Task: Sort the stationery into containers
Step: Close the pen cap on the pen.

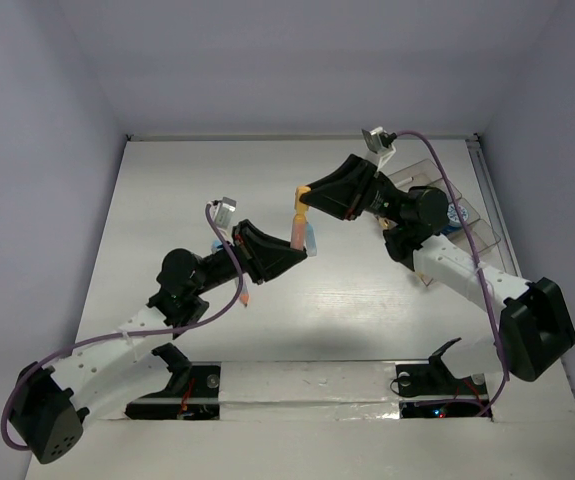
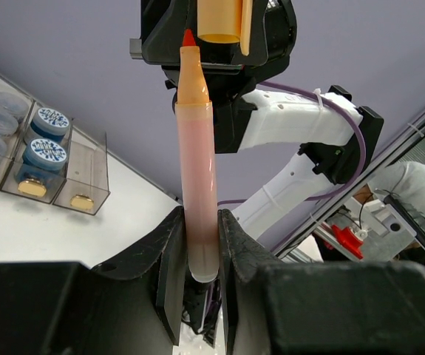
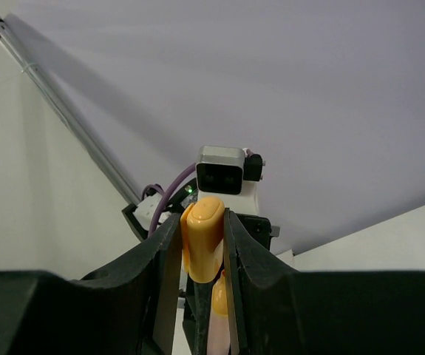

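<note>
my left end effector (image 2: 201,251) is clenched on the orange marker (image 2: 197,163) and my right end effector (image 3: 203,255) grips the orange cap (image 3: 202,233), both in the air well apart from the tray (image 2: 97,174), where blue-lidded jars (image 2: 46,154) already sit, so i think much sorting is left.

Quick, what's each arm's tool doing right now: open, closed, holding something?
Left tool: closed on the uncapped translucent pink-orange plastic marker.
Right tool: closed on the small orange plastic cap.

A robot lab cell: white table (image 1: 167,200) boxed by plain walls (image 1: 267,60).
</note>
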`<act>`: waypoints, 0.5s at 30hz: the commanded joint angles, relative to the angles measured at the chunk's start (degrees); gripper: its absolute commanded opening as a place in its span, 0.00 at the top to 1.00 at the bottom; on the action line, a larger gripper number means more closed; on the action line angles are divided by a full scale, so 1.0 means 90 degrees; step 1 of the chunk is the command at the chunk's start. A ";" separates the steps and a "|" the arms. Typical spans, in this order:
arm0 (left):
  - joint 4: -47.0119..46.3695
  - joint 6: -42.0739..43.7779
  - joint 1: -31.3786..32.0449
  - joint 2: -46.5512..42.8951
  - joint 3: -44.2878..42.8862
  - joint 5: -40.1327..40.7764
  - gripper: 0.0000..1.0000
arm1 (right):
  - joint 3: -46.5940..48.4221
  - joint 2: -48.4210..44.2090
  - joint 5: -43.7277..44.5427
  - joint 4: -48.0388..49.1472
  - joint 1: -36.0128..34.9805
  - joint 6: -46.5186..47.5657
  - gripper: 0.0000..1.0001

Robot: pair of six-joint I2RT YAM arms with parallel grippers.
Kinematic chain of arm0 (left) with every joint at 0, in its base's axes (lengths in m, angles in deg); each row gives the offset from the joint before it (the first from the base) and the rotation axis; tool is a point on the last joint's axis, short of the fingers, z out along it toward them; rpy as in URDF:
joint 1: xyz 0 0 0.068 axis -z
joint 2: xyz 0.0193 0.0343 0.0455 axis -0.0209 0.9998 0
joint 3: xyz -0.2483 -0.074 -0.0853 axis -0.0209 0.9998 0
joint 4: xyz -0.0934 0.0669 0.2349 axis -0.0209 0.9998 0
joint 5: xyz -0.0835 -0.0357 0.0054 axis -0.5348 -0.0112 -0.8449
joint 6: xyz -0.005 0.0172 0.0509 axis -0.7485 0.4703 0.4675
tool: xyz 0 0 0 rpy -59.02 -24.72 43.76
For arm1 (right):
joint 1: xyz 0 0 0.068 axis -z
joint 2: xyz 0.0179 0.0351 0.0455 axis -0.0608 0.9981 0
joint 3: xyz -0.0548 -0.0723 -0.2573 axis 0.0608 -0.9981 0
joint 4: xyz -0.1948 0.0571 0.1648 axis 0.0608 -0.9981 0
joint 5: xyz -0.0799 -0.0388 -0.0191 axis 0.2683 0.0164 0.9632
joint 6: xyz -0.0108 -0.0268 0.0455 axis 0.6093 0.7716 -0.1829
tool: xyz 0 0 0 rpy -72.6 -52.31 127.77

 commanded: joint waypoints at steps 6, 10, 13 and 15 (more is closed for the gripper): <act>-0.0203 0.0121 0.0043 -0.0285 -0.0206 -0.0097 1.00 | 0.0380 -0.0048 -0.0031 0.0394 -0.0035 -0.0002 1.00; -0.0105 0.0179 0.0043 -0.0315 -0.0255 -0.0126 1.00 | 0.0341 -0.0019 -0.0002 0.0414 -0.0035 -0.0012 1.00; -0.0095 0.0199 0.0043 -0.0334 -0.0294 -0.0155 1.00 | 0.0273 -0.0028 0.0047 0.0404 -0.0035 -0.0002 1.00; -0.0095 0.0189 0.0043 -0.0305 -0.0313 -0.0185 1.00 | 0.0292 -0.0028 0.0028 0.0404 -0.0035 -0.0002 1.00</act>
